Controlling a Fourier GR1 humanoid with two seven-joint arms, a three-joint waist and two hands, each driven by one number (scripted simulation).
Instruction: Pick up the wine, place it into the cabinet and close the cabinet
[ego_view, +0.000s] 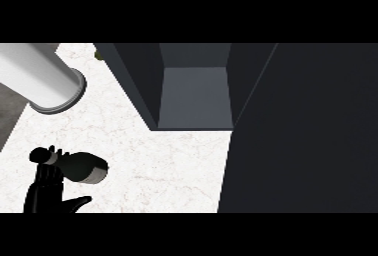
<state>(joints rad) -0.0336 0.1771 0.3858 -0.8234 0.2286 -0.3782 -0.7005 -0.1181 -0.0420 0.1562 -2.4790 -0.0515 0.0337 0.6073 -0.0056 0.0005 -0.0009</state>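
From the head view I see the left hand (46, 196) at the lower left, fingers straight and pointing up, thumb spread to the side, grasping nothing. Its fingertips reach the neck of the wine (83, 165), a dark bottle on the marbled counter (148, 160), well apart from the cabinet (193, 95). I cannot tell whether the bottle stands or lies. The cabinet is open, its dark door (310, 130) swung out on the right. A pale cylinder (40, 75) sits at the upper left.
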